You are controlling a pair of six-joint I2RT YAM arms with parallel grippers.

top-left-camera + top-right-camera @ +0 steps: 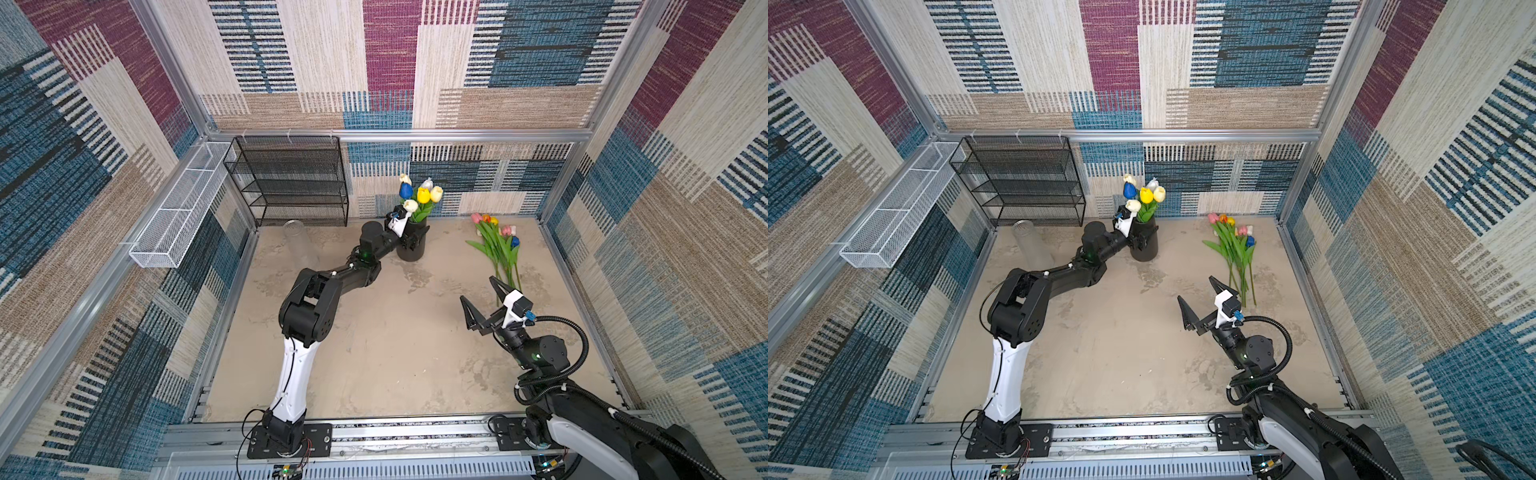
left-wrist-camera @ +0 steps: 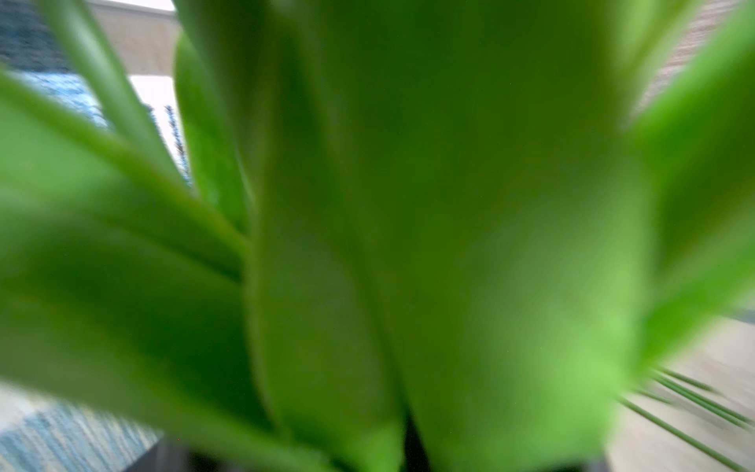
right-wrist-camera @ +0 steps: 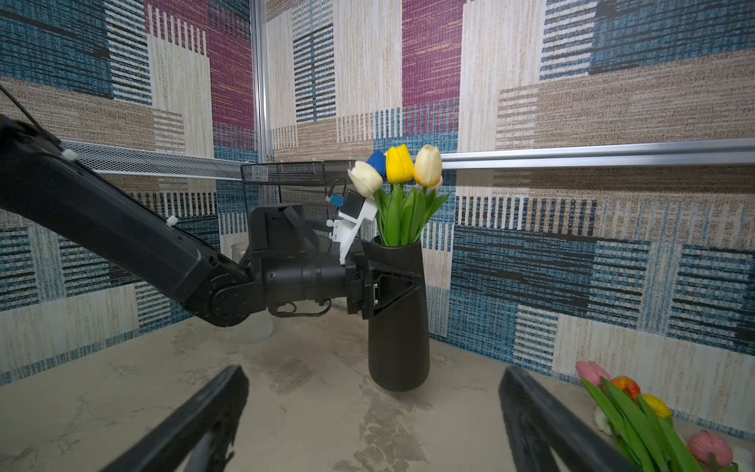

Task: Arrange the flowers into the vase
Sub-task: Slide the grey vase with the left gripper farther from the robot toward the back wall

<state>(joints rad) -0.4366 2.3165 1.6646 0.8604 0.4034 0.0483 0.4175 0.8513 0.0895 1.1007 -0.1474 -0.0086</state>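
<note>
Black vase [image 3: 398, 347], bracing it with left gripper [image 3: 398, 288] clamped around it; holding right gripper [image 1: 478, 291] spread, empty; next probably calling for a stem pinch among loose flowers [image 1: 500, 245], far right

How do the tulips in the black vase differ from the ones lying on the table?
The vase tulips stand upright in the black vase; the table tulips lie flat on the table. The vase tulips show blue, yellow and cream heads; the table tulips include pink and orange. The vase tulips' stems are hidden; the table tulips' stems show whole. Both have green leaves.
</note>
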